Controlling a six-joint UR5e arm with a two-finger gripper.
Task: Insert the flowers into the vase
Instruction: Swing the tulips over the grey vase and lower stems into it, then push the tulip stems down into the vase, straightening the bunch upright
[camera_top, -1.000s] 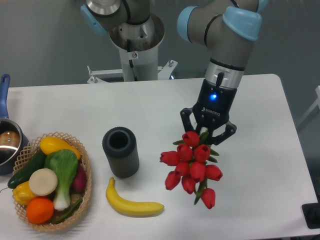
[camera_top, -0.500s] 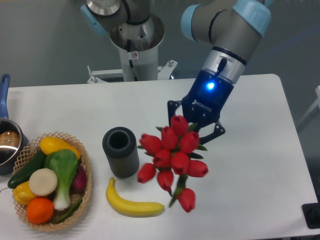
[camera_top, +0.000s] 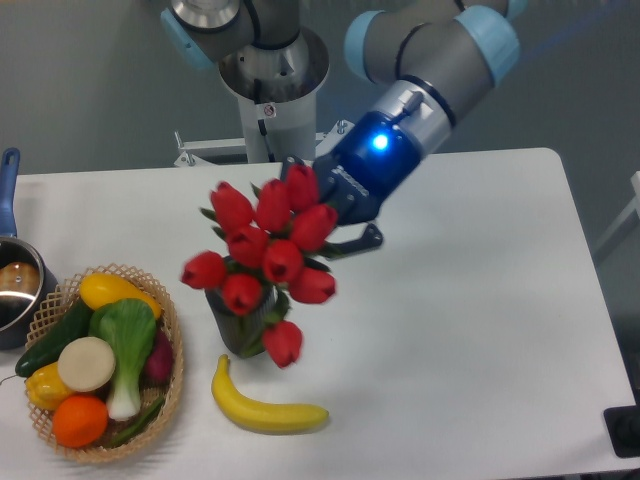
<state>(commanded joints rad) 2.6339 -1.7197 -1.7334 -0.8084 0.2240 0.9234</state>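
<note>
The flowers (camera_top: 262, 255), a bunch of red tulip buds with green leaves, hang in the air over the vase and hide most of it. My gripper (camera_top: 328, 205) is tilted to the left and shut on the flowers' stems, with one dark finger (camera_top: 356, 241) showing at the bunch's right. The vase (camera_top: 233, 328) is a dark grey ribbed cylinder on the white table; only its lower side shows below the buds. Its rim and opening are hidden.
A banana (camera_top: 264, 408) lies just in front of the vase. A wicker basket (camera_top: 168, 385) of vegetables and fruit stands at the left. A blue-handled pot (camera_top: 14, 280) is at the left edge. The arm's base (camera_top: 272, 90) stands behind the table.
My gripper has swung left and tilted, carrying the flowers from the right of the vase to above it. The buds now cover the vase's top.
</note>
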